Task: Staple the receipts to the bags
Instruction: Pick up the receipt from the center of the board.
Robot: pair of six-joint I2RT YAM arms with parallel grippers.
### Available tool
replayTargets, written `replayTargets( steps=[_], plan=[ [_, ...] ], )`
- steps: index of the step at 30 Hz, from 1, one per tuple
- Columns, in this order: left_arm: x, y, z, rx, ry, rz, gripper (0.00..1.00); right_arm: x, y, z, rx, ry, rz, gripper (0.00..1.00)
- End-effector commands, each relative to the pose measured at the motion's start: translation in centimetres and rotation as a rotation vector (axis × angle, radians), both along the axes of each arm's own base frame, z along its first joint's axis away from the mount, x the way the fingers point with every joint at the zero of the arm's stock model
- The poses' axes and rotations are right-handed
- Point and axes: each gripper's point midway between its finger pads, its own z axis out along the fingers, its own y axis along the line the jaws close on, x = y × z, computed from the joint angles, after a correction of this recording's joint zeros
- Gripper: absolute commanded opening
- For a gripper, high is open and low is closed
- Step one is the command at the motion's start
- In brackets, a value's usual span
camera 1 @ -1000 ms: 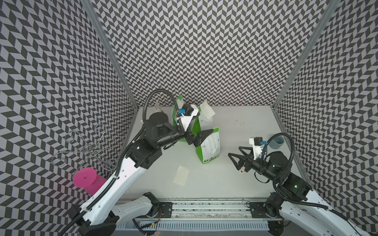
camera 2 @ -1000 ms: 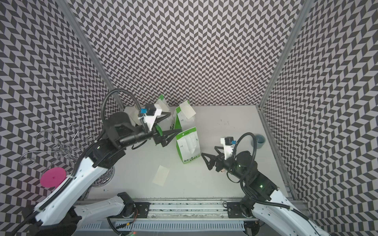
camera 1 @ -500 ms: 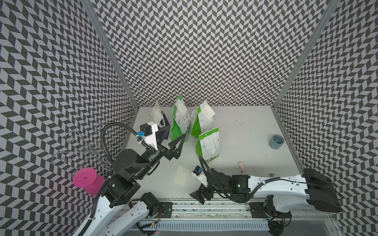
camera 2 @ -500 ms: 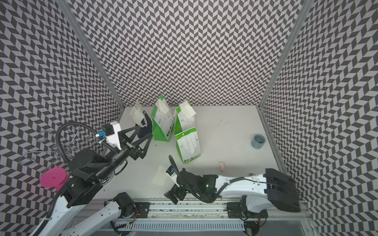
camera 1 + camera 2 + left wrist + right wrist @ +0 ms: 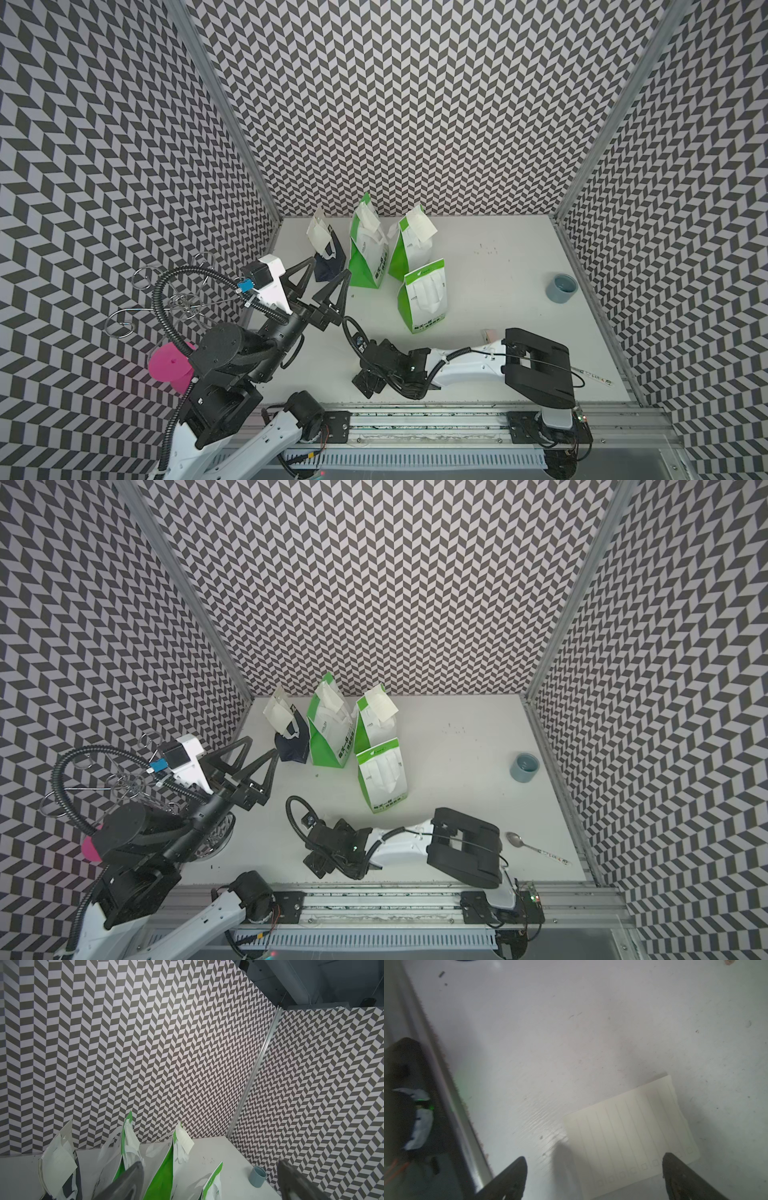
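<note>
**The loose receipt (image 5: 629,1130) lies flat on the table (image 5: 498,270) under your right gripper (image 5: 595,1157)**

Your right gripper hangs low, spread wide and empty, straddling the slip, presumably to pinch it up. Your left gripper (image 5: 262,746) is also spread and empty, raised and aimed at the bags (image 5: 368,253) (likely ready to steady one). The front green bag (image 5: 424,295) shows no slip. The three behind it each carry one near the top, but any staples are too small to make out. In both top views the right arm hides the loose receipt. Only a pinkish sliver, probably the stapler (image 5: 489,333), shows beside that arm.
</note>
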Motion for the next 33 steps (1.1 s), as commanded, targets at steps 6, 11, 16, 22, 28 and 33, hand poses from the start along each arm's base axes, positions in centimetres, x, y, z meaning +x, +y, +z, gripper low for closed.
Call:
replayTargets(
  steps=[6,11,16,22,28,33],
  plan=[
    [-0.5,0.9,0.0,-0.016,-0.006,0.022,1.00,1.5,-1.2,-3.6,-0.108,-0.011,-0.026,1.00],
    [-0.4,0.8,-0.3,-0.010,-0.003,0.021,1.00,0.3,-2.6,-7.4,-0.222,0.051,0.006,1.00],
    [-0.5,0.8,-0.3,-0.012,-0.006,0.019,1.00,-1.1,-5.1,-11.4,-0.355,0.091,0.017,0.87],
    [-0.5,0.6,-0.8,-0.004,0.004,0.009,1.00,-0.7,-5.4,-11.6,-0.338,0.076,-0.009,0.73],
    [-0.4,0.2,-1.4,0.008,0.025,-0.006,1.00,0.0,-3.2,-6.9,-0.166,0.005,0.001,0.57],
    [-0.3,-0.3,-2.3,0.016,0.047,-0.028,1.00,-1.0,-3.2,-2.9,-0.039,-0.035,0.005,0.54]
  ],
)
